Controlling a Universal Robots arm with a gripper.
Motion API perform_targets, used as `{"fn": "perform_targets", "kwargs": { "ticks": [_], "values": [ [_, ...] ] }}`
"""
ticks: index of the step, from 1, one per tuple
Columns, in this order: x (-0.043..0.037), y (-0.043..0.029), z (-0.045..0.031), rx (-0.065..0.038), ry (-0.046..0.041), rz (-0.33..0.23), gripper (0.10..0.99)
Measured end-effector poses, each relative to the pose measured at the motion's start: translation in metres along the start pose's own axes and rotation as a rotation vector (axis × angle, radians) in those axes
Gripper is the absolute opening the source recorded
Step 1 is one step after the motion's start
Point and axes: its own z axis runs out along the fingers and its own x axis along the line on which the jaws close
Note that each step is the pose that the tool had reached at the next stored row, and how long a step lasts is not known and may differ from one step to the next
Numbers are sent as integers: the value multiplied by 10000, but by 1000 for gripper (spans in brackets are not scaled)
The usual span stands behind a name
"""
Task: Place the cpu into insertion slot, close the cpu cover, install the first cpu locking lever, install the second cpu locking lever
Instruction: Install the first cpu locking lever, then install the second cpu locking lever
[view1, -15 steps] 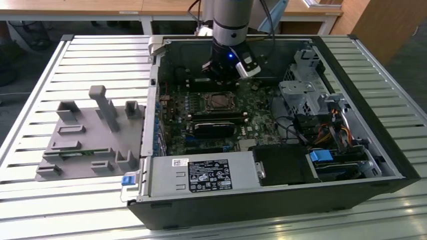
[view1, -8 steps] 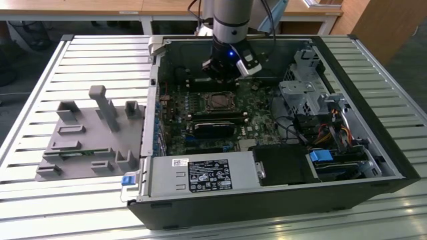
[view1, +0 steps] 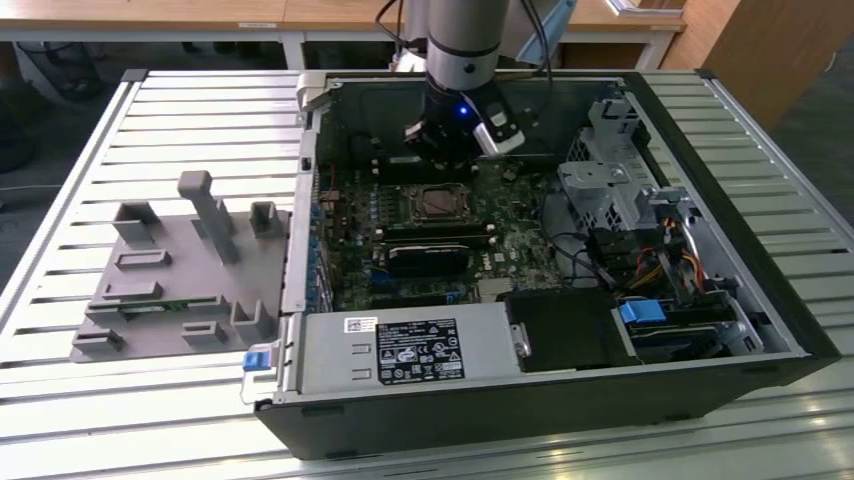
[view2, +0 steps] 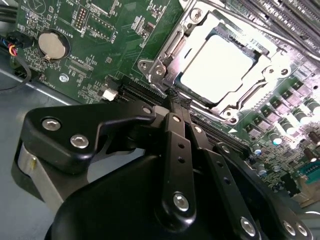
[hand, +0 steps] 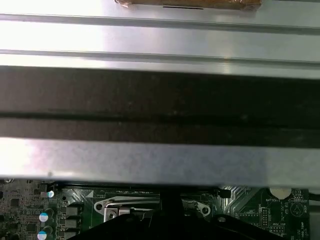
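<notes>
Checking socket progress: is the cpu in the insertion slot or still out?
In. In the second wrist view the cpu lies flat inside the insertion slot, with the silver cpu cover framing it. End effector sits at the socket's edge.

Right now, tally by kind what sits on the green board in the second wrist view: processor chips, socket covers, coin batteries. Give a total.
cpu: 1
cpu cover: 1
coin battery: 1
Total: 3
</notes>
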Motion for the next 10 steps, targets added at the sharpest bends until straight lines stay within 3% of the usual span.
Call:
{"fn": "perform_targets", "kwargs": {
  "ticks": [10],
  "values": [
    [-2, -50, -5, -1, -1, 1, 106]
  ]
}}
